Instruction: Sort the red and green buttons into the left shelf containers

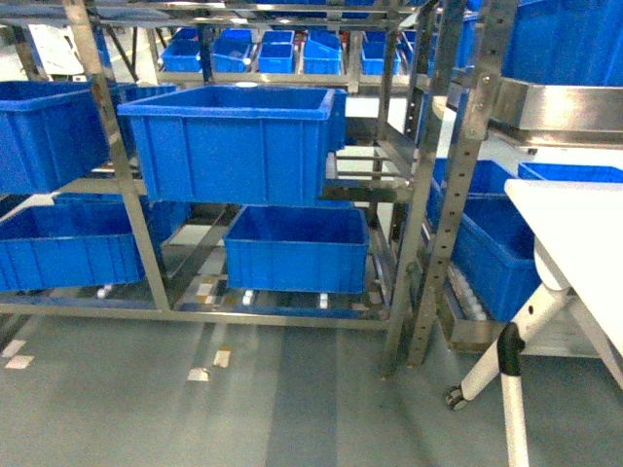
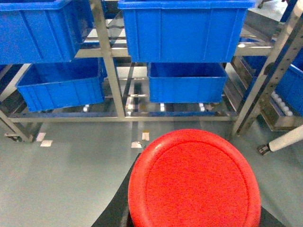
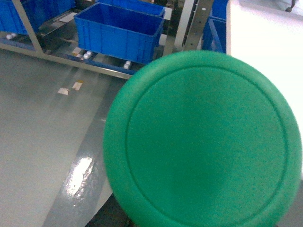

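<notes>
Facing shelf bins, buttons up close

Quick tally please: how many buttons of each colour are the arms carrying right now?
Red button: 1, filling the left wrist view
Green button: 1, filling the right wrist view
Total: 2 buttons. The grippers themselves are hidden behind the caps, and neither arm shows in the head view.
</notes>
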Controlling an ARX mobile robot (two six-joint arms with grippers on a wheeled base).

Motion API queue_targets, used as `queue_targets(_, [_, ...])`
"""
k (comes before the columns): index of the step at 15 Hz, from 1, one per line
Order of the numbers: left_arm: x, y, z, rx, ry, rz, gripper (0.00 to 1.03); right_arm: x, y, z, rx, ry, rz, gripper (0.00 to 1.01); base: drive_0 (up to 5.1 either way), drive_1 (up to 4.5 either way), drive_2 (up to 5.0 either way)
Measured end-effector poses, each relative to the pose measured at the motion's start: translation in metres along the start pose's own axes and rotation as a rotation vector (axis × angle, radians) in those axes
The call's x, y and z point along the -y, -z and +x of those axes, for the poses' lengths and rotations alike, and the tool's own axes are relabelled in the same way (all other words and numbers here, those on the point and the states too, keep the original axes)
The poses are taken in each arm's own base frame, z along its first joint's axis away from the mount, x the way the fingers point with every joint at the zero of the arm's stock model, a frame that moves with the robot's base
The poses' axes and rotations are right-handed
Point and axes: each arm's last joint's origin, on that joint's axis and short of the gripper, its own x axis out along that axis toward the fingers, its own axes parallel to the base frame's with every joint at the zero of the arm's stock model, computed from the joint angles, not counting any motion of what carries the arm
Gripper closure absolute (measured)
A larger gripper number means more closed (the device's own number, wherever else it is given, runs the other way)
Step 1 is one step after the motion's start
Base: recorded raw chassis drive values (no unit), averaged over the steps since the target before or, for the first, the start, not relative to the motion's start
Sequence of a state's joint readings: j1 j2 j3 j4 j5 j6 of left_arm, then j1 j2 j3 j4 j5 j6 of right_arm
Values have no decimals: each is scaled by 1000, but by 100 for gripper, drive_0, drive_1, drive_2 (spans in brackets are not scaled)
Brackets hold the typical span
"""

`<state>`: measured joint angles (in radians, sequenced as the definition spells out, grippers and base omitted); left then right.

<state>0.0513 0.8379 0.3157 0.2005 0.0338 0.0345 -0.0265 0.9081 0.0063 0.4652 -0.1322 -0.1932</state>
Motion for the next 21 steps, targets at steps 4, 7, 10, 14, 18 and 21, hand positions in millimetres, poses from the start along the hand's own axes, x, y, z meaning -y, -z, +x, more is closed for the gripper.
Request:
queue_targets(4, [0, 0, 0, 1, 0, 0, 79, 0, 0, 0, 0, 0, 0, 75, -496, 241, 241])
queue_targets(7, [0, 0, 0, 0, 1, 0, 79, 0, 0, 0, -1, 0, 0, 75, -496, 241, 241])
queue_targets(10, [0, 0, 0, 1, 2, 1, 79, 0, 0, 0, 0, 0, 0, 75, -496, 241, 241])
queue_targets(14, [0, 0, 0, 1, 2, 1, 79, 0, 0, 0, -1, 0, 0, 75, -496, 241, 241])
queue_targets(18, [0, 0, 0, 1, 2, 1, 79, 0, 0, 0, -1, 0, 0, 75, -496, 241, 241])
queue_targets(21, [0, 0, 0, 1, 2, 1, 79, 0, 0, 0, -3, -1, 0, 75, -490, 247, 247])
